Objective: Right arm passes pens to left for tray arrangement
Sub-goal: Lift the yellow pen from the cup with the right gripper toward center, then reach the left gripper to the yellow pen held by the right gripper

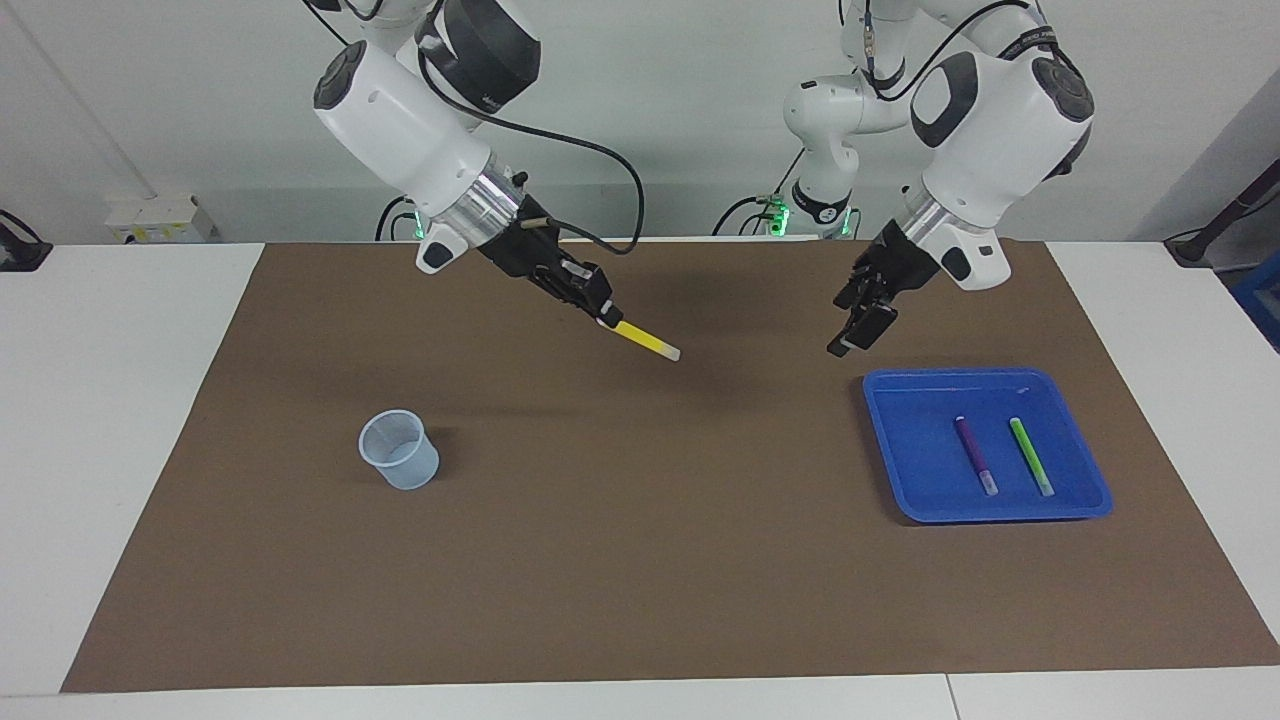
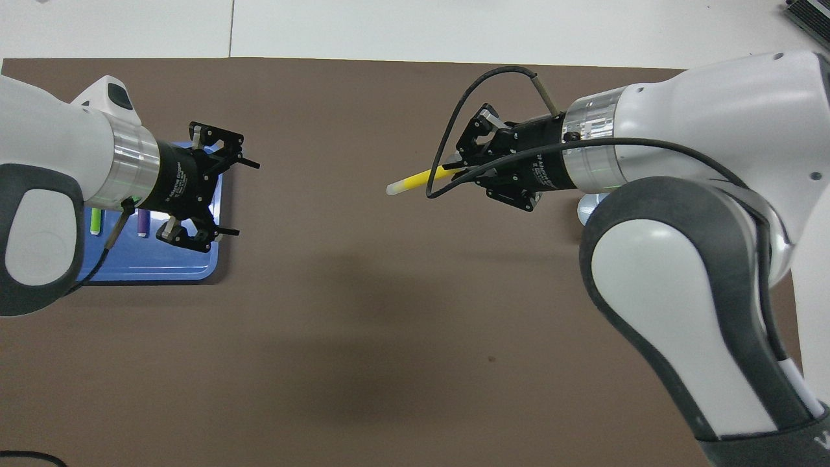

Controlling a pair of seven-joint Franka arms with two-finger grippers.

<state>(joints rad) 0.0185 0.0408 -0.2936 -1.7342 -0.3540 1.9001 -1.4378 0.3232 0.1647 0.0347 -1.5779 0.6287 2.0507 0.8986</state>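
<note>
Right gripper (image 1: 603, 312) clamped on yellow pen (image 1: 648, 342), raised over the mat (image 1: 640, 560) between cup (image 1: 399, 450) and tray (image 1: 890, 440), whitish end pointed toward the tray. Left gripper (image 1: 858, 328) spread wide, empty, up in the air just off the tray's corner nearest the robots. Purple pen (image 1: 974, 455) and green pen (image 1: 1030, 456) lay side by side in the tray, apart.

the yellow pen (image 1: 645, 341) hangs tilted over the mat's middle, whitish end outward, while the purple pen (image 1: 974, 455) and green pen (image 1: 1030, 456) lie side by side, apart, in the blue tray (image 1: 905, 440).
</note>
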